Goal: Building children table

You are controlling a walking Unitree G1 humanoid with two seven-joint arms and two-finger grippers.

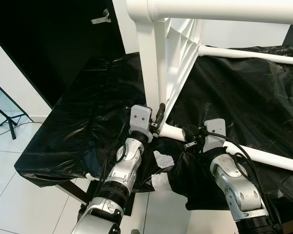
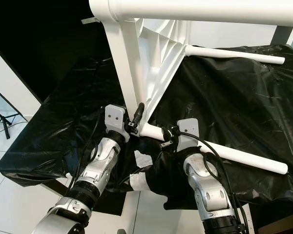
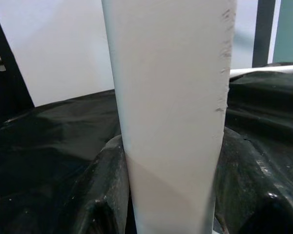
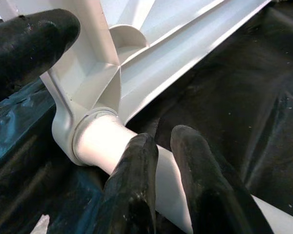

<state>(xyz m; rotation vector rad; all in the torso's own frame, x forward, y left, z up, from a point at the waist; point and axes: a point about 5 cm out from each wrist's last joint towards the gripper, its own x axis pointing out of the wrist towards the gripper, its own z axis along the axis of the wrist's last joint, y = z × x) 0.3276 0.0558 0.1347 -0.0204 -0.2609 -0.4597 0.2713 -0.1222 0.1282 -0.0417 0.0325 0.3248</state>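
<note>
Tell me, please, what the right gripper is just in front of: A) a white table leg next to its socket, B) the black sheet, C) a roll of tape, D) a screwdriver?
A: in the right wrist view the right gripper has its fingers in front of the white leg just where it enters the socket of the white table, above the black sheet.

Both eye views look down from the head at the white table [image 1: 176, 63], centre frame. Each wrist view sits very close to it.
</note>
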